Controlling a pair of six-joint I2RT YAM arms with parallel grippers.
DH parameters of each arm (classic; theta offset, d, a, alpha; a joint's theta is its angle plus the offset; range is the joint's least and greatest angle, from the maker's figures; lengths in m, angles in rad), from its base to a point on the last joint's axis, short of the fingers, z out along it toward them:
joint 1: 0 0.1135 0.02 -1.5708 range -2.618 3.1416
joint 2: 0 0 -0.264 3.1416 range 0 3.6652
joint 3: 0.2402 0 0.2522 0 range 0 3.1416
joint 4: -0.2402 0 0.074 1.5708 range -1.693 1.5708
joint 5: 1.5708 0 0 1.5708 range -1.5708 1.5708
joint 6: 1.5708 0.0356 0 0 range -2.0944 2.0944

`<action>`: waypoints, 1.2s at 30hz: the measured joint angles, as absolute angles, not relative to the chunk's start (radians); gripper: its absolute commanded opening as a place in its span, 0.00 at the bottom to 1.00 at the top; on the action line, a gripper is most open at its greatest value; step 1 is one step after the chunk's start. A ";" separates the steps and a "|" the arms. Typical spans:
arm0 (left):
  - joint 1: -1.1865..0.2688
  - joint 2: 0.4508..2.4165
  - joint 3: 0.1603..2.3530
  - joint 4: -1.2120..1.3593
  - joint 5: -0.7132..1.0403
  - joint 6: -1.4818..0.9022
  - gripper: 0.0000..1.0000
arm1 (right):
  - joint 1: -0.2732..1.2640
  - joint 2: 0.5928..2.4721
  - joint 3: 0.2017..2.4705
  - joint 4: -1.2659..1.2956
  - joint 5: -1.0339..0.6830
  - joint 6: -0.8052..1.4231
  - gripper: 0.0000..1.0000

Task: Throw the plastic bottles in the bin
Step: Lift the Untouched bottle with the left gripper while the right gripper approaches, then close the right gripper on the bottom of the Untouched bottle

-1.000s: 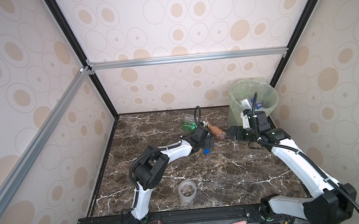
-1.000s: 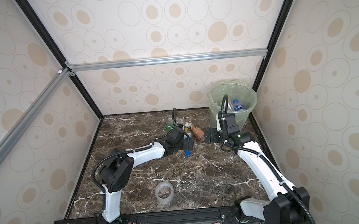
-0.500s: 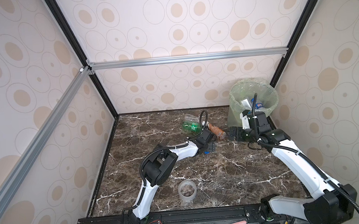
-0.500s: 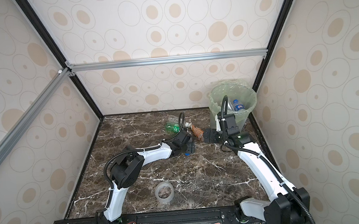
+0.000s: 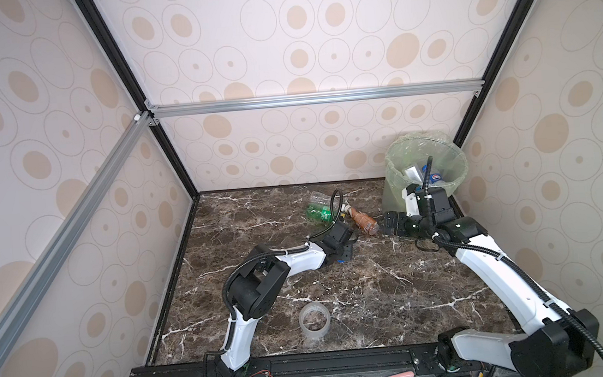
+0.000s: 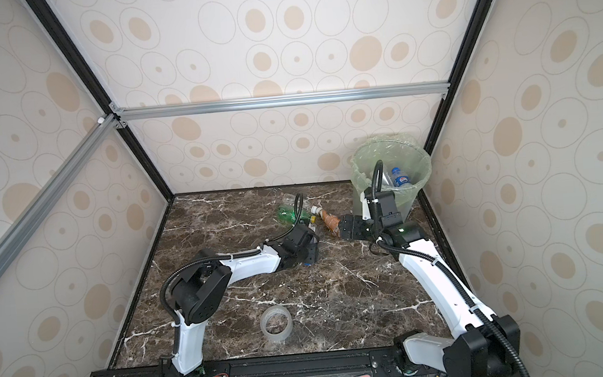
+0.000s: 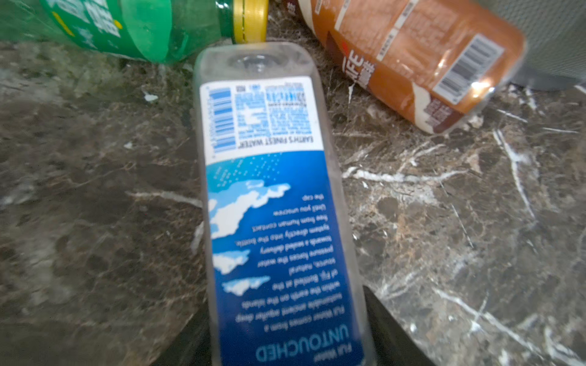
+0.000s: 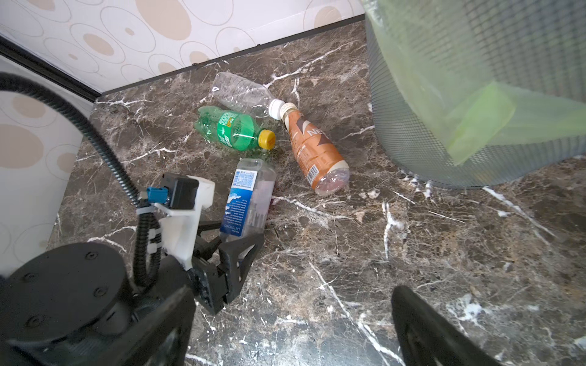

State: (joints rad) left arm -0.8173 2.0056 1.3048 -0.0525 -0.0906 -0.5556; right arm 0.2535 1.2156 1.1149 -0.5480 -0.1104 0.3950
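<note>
Left tool (image 8: 233, 234): clenched on water bottle (image 7: 276, 196) lying on table (image 7: 95, 206); blue label (image 7: 285, 269) legible in left wrist view, mostly hidden in both top views. Right tool (image 5: 387, 225): released; brown bottle (image 5: 363, 221) just ahead, bin (image 5: 395, 178) beside.

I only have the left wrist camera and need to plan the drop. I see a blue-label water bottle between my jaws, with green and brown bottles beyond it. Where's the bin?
Observer: The bin stands in the far right corner, beyond the brown bottle.
Operator: Is the right arm in the way?
Observer: The right gripper is open, just beside the brown bottle's base, on the bin side.
Operator: Anything I'm missing?
Observer: A clear bottle lies behind the green bottle, cap toward the brown bottle.
</note>
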 measured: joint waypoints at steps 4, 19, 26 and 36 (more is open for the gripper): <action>-0.813 1.885 1.206 0.026 -0.060 -0.533 0.63 | 0.253 1.232 1.115 -0.528 -0.143 0.431 1.00; -0.813 1.674 1.048 0.239 0.013 -0.492 0.63 | 0.263 1.357 1.121 -0.310 -0.385 0.642 1.00; -0.812 1.639 1.038 0.273 0.021 -0.493 0.63 | 0.338 1.456 1.163 -0.241 -0.401 0.692 1.00; -0.812 1.596 1.014 0.277 0.021 -0.493 0.64 | 0.383 1.562 1.204 -0.161 -0.413 0.746 0.88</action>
